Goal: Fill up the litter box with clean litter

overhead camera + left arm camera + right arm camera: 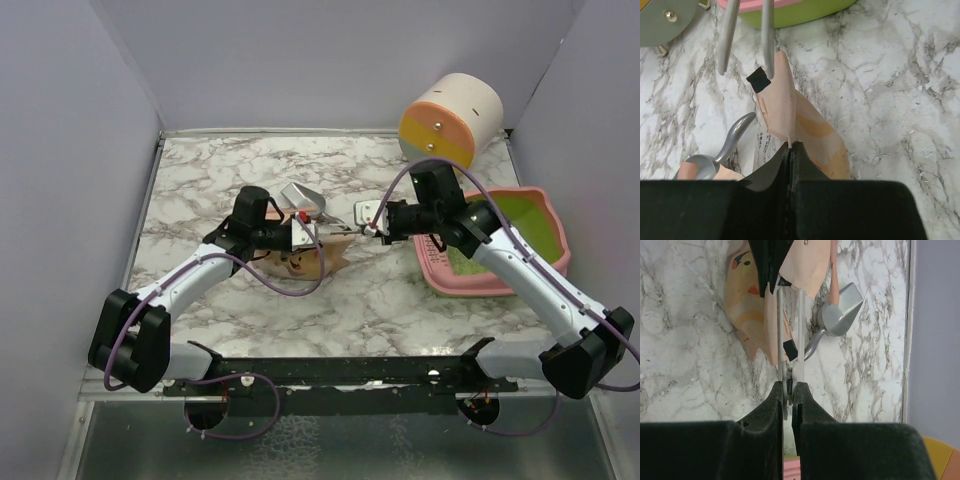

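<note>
The tan paper bag with a cartoon face lies mid-table, also in the left wrist view and the right wrist view. My left gripper is shut on its top edge. My right gripper is shut on the spring end of a silver metal clip, whose two long arms are near the bag's top edge. The pink litter box with its lime-green inside stands at the right, under my right arm, and shows in the left wrist view. I cannot make out loose litter.
A silver metal scoop lies just behind the bag, also seen from both wrists. The round cream drum with orange, yellow and grey bands stands at the back right. Grey walls enclose the marble table.
</note>
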Robot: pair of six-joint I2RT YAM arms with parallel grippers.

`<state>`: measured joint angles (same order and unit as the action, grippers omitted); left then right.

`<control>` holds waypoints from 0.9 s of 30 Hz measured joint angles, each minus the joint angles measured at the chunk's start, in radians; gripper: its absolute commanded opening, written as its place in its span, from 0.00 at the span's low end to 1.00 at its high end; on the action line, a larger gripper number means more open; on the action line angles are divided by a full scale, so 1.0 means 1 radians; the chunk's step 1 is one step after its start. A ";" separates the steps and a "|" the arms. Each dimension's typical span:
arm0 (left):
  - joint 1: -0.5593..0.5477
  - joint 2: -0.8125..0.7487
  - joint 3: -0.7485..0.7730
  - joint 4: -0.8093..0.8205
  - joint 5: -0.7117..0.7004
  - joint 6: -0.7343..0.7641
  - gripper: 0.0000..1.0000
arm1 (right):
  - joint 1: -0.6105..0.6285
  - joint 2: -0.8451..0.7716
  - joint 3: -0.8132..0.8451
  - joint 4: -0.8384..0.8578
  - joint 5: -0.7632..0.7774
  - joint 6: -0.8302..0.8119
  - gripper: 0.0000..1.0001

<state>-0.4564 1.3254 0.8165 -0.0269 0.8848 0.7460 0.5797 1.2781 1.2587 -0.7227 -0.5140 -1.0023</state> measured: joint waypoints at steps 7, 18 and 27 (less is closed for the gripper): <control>0.012 0.000 0.000 -0.034 0.079 -0.003 0.00 | 0.051 0.000 -0.004 -0.033 0.031 -0.006 0.01; 0.016 -0.006 0.000 -0.045 0.085 -0.007 0.00 | 0.088 0.065 -0.067 -0.019 0.071 0.003 0.01; 0.016 -0.007 -0.002 -0.042 0.069 -0.018 0.03 | 0.107 0.101 -0.074 0.040 0.112 0.019 0.01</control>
<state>-0.4408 1.3182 0.8150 -0.0692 0.9539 0.7280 0.6868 1.3796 1.1843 -0.6830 -0.4019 -0.9836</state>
